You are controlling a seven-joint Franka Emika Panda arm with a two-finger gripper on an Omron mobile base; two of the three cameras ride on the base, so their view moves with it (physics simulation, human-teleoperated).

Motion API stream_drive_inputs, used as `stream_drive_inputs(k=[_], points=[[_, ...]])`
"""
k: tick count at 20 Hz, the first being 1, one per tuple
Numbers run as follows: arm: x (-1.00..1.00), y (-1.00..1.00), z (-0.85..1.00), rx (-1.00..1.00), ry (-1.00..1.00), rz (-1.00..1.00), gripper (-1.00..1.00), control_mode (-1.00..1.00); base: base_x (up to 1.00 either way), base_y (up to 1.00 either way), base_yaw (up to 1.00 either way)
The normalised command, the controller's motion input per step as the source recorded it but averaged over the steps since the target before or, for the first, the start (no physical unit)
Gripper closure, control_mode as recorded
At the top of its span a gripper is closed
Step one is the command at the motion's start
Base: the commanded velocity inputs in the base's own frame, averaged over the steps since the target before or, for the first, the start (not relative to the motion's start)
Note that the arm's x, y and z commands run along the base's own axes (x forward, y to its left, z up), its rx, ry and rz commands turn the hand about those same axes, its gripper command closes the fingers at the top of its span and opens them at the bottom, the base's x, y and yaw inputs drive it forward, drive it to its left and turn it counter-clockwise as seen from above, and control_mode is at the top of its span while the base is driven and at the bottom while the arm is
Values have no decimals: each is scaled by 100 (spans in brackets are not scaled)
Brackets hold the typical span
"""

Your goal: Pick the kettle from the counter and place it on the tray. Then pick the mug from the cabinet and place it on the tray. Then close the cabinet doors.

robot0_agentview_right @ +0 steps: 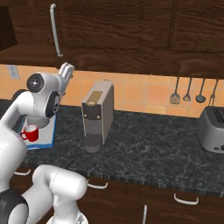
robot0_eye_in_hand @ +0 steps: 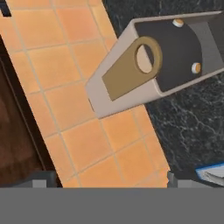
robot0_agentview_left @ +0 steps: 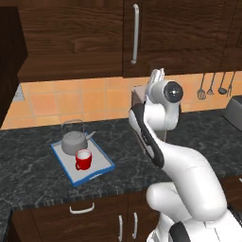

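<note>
The grey kettle (robot0_agentview_left: pixel 73 141) and the red mug (robot0_agentview_left: pixel 83 159) both stand on the blue-rimmed tray (robot0_agentview_left: pixel 101 168), which lies on the dark marbled counter (robot0_agentview_left: pixel 33 165). The mug (robot0_agentview_right: pixel 30 132) and part of the tray (robot0_agentview_right: pixel 44 141) also show past my arm in the right base view. My gripper (robot0_agentview_left: pixel 157 75) is raised just under the wall cabinet (robot0_agentview_left: pixel 179 33), to the right of the tray and to the left of the coffee machine. It stands open with nothing between its fingers (robot0_eye_in_hand: pixel 40 179). The wall cabinet above the tray stands open, and a long silver bar handle (robot0_agentview_left: pixel 135 33) hangs above the gripper (robot0_agentview_right: pixel 66 70).
A tall boxy coffee machine (robot0_agentview_right: pixel 98 113) stands on the counter to the right of the hand, against the orange tiled wall (robot0_eye_in_hand: pixel 65 65). A toaster (robot0_agentview_right: pixel 212 129) sits at the far right. Kitchen utensils (robot0_agentview_right: pixel 192 94) hang on the wall. Lower cabinet doors (robot0_agentview_left: pixel 82 208) run below the counter.
</note>
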Motion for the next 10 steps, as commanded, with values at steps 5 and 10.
stream_drive_inputs(k=[5, 10], points=[[-31, 34, 14, -2, 24, 0, -100, -100, 0, 0, 0], [-11, 19, -9, 0, 27, -2, -100, -100, 0, 0, 0]])
